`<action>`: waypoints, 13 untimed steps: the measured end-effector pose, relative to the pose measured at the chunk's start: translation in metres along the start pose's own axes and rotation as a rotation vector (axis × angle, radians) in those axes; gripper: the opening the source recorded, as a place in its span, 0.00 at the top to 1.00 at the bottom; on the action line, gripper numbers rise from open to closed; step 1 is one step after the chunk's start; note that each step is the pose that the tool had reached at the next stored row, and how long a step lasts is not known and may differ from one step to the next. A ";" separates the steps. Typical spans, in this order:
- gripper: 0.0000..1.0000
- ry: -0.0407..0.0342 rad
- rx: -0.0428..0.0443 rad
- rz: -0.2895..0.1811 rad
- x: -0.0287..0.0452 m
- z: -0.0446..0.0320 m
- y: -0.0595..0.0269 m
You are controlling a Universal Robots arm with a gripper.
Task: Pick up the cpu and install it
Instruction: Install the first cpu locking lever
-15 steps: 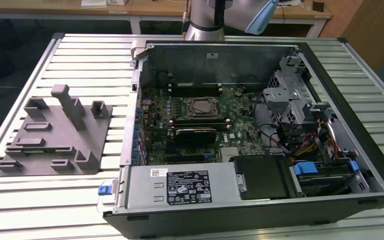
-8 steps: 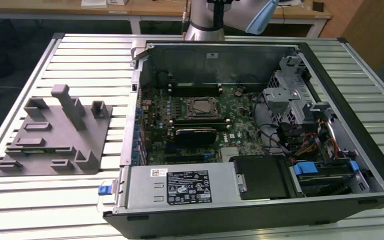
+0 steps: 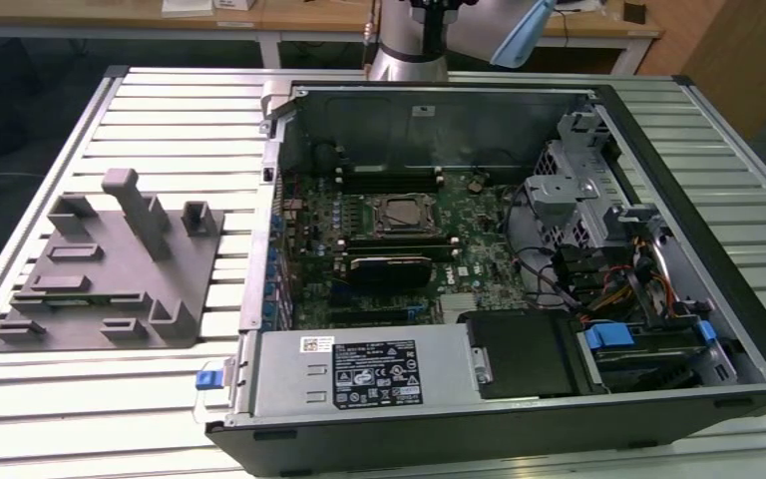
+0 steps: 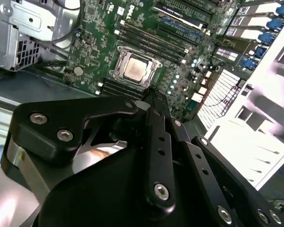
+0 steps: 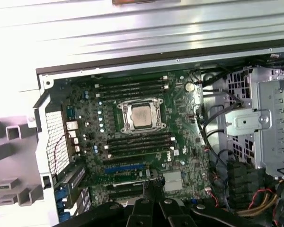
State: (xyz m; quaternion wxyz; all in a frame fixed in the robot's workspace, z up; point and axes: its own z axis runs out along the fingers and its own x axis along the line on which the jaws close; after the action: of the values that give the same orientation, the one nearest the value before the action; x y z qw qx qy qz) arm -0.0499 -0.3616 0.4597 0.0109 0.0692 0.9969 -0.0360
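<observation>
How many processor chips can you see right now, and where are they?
1. The cpu sits in the metal-framed socket at the middle of the motherboard, inside the open computer case. Others could be hidden.

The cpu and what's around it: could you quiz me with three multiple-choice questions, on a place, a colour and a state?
1. Where is the cpu?
A. In the socket on the green board
B. On the tray
C. On the table slats

2. What colour is the plastic tray?
A. Red
B. Grey
C. Yellow

3. The computer case is:
A. Shut
B. Open
C. Wrapped

Answers:
1. A, its silvery top sits inside the metal frame.
2. B, the tray is plain grey.
3. B, the insides show.
</observation>
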 end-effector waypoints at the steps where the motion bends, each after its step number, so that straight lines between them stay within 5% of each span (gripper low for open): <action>1: 0.89 0.0016 -0.0014 -0.001 -0.0004 0.0011 0.0000; 13: 0.89 0.0108 -0.0025 -0.003 -0.0099 0.0222 -0.0010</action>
State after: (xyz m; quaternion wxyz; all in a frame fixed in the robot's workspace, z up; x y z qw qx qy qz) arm -0.0399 -0.3656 0.4378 0.0056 0.0680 0.9971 -0.0344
